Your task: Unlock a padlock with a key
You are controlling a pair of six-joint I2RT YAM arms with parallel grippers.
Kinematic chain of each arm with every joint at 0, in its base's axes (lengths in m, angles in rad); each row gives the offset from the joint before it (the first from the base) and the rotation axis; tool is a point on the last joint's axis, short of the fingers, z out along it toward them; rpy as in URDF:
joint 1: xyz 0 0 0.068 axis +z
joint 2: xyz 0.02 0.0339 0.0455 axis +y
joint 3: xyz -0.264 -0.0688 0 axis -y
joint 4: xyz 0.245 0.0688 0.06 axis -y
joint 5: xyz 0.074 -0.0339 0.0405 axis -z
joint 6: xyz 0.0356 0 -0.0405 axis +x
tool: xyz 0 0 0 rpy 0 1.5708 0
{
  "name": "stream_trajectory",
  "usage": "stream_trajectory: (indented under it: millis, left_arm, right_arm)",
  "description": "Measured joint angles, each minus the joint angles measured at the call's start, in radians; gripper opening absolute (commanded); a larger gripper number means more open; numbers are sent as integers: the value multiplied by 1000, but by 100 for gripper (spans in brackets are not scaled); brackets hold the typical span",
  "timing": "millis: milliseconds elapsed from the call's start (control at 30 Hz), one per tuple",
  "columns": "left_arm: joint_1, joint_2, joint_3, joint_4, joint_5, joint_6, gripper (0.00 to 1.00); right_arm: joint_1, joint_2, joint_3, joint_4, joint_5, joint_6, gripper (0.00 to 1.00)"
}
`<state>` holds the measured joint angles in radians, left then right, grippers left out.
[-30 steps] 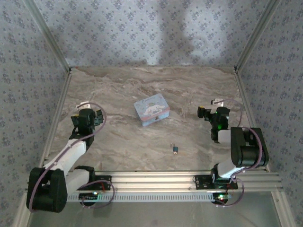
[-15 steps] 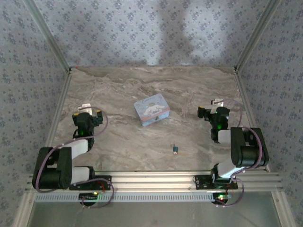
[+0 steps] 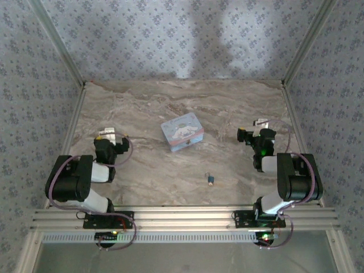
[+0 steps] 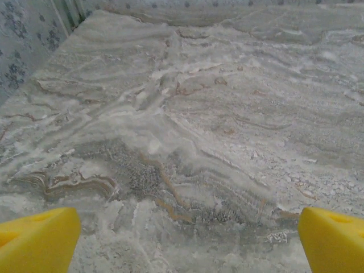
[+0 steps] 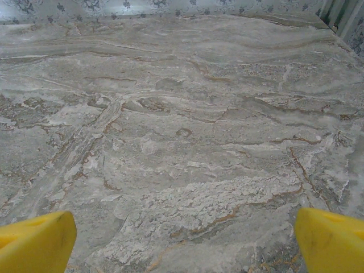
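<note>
Item: small blue-and-silver piece [image 3: 210, 180], key or padlock I cannot tell, on the marble worktop [image 3: 142, 108] at 5 o'clock of the blue picture tin [image 3: 182, 132], well apart from both my claws. Handling, by my judgement: descend from above, jaws square across it, as it lies low. Pose: arms folded close to their bases; left claw [image 3: 105, 134] and right claw [image 3: 259, 126] wide open, empty.

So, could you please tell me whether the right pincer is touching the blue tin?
Apart. The top external view shows a wide stretch of bare marble table between the right pincer and the blue tin.
</note>
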<state>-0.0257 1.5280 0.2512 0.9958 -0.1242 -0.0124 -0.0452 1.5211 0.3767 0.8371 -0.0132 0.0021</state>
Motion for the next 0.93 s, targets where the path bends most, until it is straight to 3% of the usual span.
stream_trajectory:
  millis: [200, 933]
  left_arm:
    - [61, 5, 163, -115, 68, -7, 98]
    - [56, 6, 165, -188, 87, -7, 98]
  right_arm:
    - [0, 0, 0, 0, 2, -4, 100]
    - [7, 0, 0, -3, 18, -11, 100]
